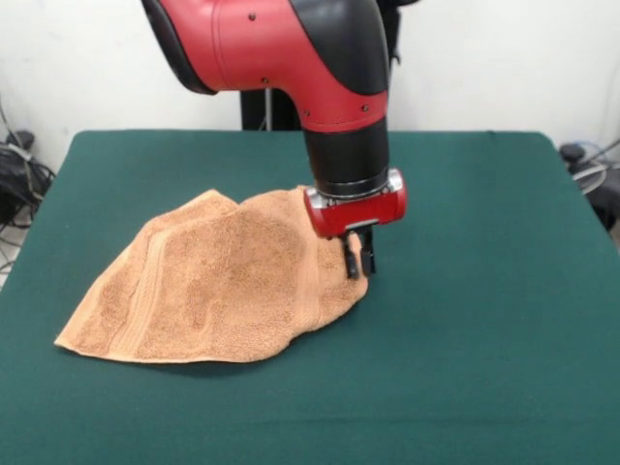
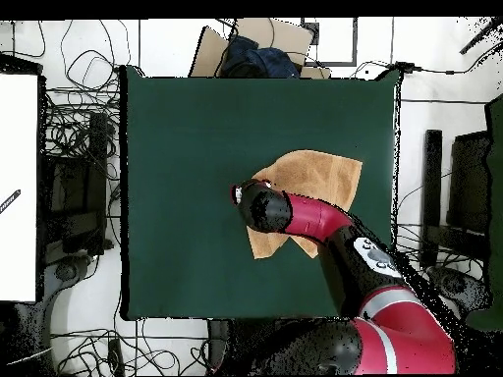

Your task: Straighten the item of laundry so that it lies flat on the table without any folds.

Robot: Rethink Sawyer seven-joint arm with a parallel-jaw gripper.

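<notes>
covering green table (image 1: 484,320), rumpled towel (image 1: 213,291), cables (image 2: 74,128) around

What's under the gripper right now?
The gripper hangs over the right edge of the towel, fingertips at the cloth where it meets the green table. Whether they pinch the towel cannot be seen. From overhead, the arm covers that spot.

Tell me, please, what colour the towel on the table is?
Light orange-tan, plain, on the towel; the front view shows it best.
</notes>
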